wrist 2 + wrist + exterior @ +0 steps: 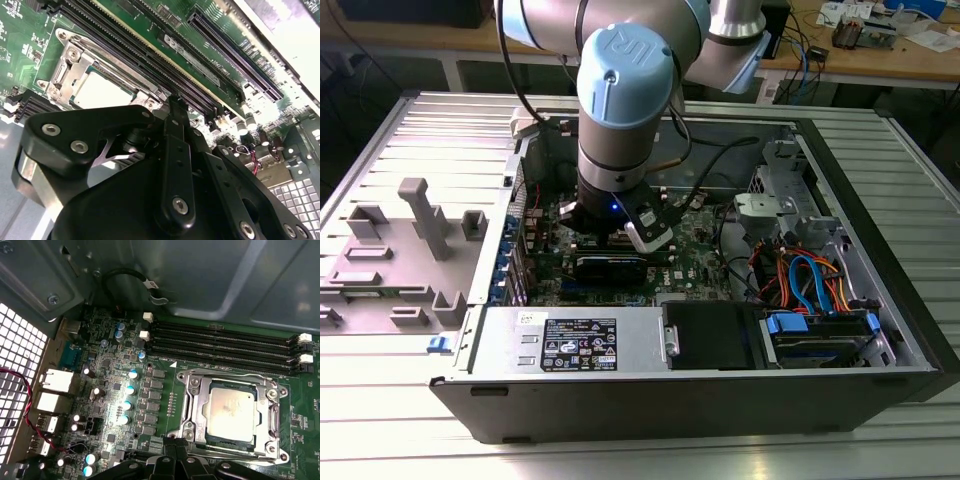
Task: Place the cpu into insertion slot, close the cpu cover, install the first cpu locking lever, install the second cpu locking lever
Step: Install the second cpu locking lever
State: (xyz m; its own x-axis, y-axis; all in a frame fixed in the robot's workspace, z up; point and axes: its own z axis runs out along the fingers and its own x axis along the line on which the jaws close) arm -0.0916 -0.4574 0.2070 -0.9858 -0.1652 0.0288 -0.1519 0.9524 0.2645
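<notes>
The cpu (231, 412), a square chip with a silver-grey top, lies in the insertion slot (235, 444) on the green board. The silver cpu cover (199, 405) lies flat around it, with the chip showing through its cut-out. In the second wrist view the cpu (102, 91) and cpu cover (75, 67) sit just beyond the black fingertips. My gripper (176, 446) hovers at the socket's edge with its fingers together and nothing between them; its tip (175, 102) points at the socket's rim. In the exterior view the arm (615, 120) reaches down into the open computer case.
Long black memory slots (225, 340) run beside the socket. A row of capacitors (130, 390) stands on its other side. The case's metal wall (210, 275) rises close by. A drive bay with orange and blue cables (810, 280) fills the exterior view's right.
</notes>
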